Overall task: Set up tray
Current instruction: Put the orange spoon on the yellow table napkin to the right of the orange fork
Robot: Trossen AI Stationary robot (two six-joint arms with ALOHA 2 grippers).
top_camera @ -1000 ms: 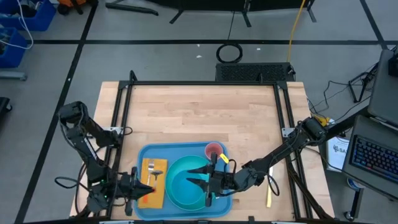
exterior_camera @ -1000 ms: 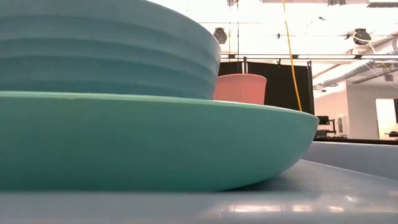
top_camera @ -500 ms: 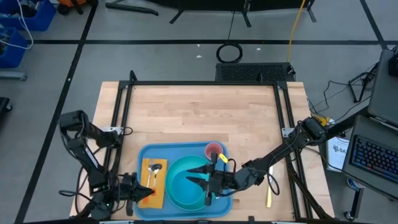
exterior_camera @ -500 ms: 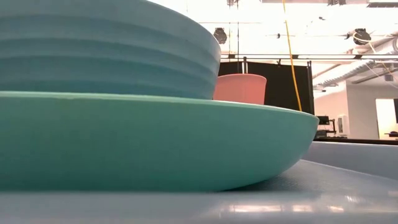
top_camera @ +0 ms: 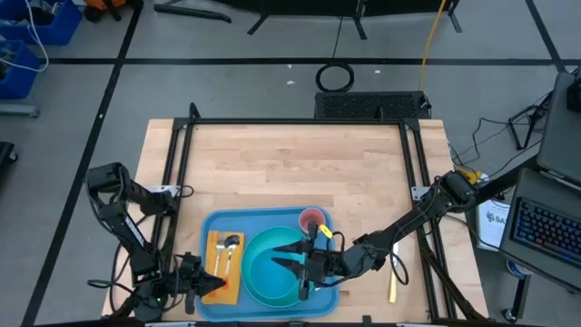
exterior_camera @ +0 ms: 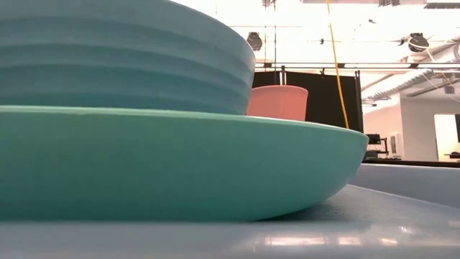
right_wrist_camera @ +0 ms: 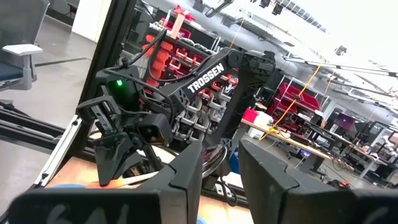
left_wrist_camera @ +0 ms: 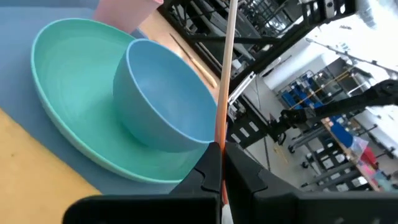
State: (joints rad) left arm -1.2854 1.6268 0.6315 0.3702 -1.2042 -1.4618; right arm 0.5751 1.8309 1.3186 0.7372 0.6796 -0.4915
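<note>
The blue tray lies at the table's near edge. On it a teal plate bears a light blue bowl. A pink cup stands at the tray's far right corner. A yellow-orange napkin with a fork covers its left part. My left gripper sits at the napkin's near left, shut on the orange handle of a spoon. My right gripper hovers over the bowl, open, with nothing between its fingers. My left gripper pinches the spoon at its handle end between its two shut fingers. It comes in nearly level from the table's left. The rest of the spoon reaches out past the fingertips over the napkin; I cannot tell whether it touches the napkin.
A yellow-handled knife lies on the bare wood right of the tray, under my right arm. The far half of the table is open wood inside a black frame. In the low view the plate and bowl fill the foreground.
My left gripper has sunk a little toward the table's near edge and rolled about its own axis, keeping the spoon's orange handle in its shut fingers. My right gripper has stayed over the bowl.
</note>
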